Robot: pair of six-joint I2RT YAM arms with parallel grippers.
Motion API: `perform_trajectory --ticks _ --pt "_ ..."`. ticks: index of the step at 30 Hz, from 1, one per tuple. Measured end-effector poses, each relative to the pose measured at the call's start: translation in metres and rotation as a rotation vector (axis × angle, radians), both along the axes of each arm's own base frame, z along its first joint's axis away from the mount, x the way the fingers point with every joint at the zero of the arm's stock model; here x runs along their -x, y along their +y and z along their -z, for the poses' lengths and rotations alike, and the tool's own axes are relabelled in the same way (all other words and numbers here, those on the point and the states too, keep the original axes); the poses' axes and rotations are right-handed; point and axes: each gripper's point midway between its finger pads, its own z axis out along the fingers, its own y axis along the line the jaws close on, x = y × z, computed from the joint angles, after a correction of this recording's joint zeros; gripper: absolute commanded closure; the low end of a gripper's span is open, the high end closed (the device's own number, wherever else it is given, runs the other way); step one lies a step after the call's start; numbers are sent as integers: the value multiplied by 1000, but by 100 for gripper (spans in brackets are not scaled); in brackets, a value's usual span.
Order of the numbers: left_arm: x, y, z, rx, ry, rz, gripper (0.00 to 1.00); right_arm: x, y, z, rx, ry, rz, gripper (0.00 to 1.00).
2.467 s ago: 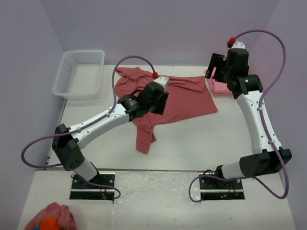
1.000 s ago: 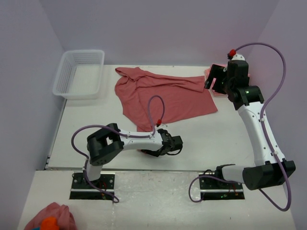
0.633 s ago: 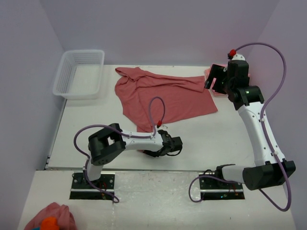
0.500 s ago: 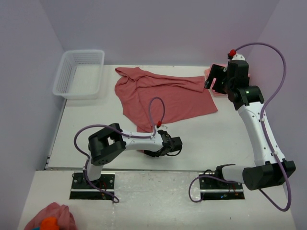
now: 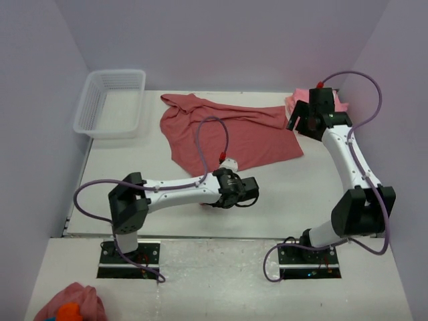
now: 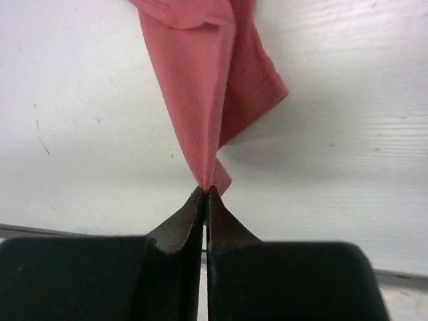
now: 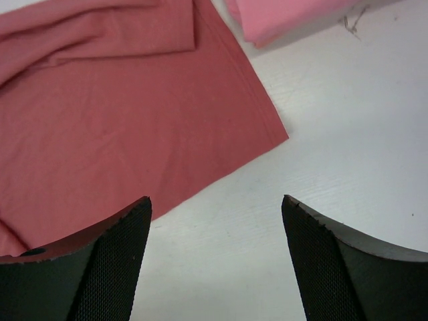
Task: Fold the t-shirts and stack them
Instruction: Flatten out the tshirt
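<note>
Soft rose cotton t-shirt (image 5: pixel 231 137) looked limp, light; my left gripper (image 6: pixel 205 195) pinched its tip mid-frame, right gripper (image 7: pixel 215 204) hung open.

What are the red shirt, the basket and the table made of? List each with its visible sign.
The red shirt looks like soft knit cloth, likely cotton, matte: it drapes and creases. The basket is likely white plastic: moulded mesh walls. The table is a hard white board, maybe painted wood: faint grain and scuffs show.

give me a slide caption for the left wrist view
left end effector shut on the tip of a rose-red t-shirt
</note>
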Motion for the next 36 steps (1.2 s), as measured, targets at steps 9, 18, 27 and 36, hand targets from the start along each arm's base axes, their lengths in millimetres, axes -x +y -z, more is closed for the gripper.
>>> perform_trajectory --ticks 9,18,27,36 --pt "-12 -5 -83 212 -110 -17 100 -15 -35 84 -36 230 96 29" --pt "-32 7 -83 193 -120 -52 100 -38 -43 116 -93 299 104 41" --pt "-52 11 -81 198 -134 -56 100 -41 -41 157 -112 393 123 49" --pt "-66 17 -79 202 -135 -55 100 -32 -51 172 -119 432 157 45"
